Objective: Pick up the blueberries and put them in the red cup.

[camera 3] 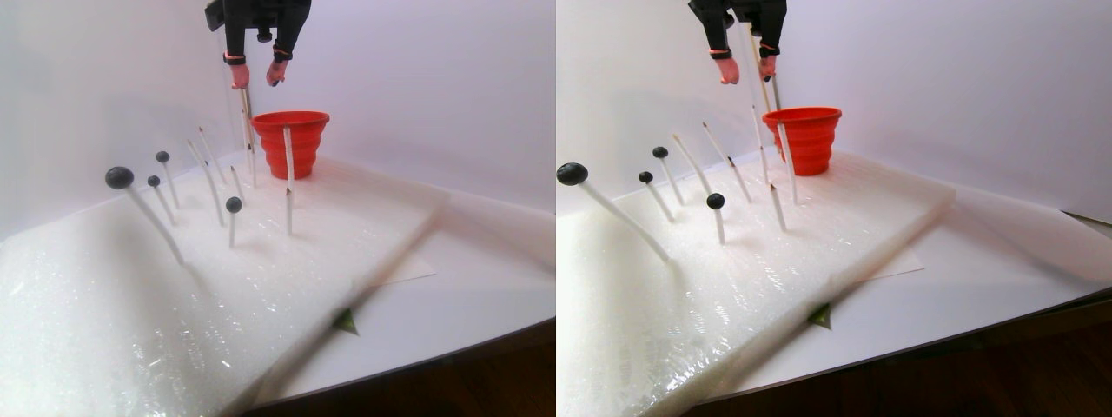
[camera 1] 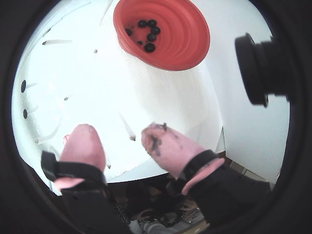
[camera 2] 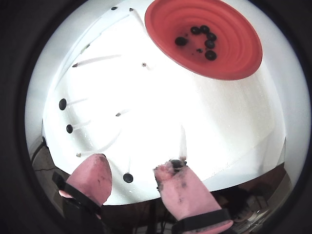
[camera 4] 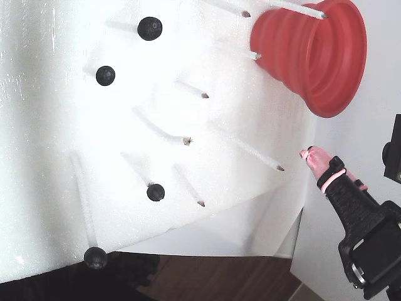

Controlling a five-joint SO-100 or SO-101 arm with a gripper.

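Hand up high, released and empty, near the red cup.
The hand hangs fingers-down above the foam sheet, pink-covered fingertips spread apart, the right-hand one in both wrist views smeared dark. Red cup stands at the foam's far edge with six blueberries inside; four more blueberries sit atop white sticks in the foam. The foam lies on a white counter with a plain white wall behind.
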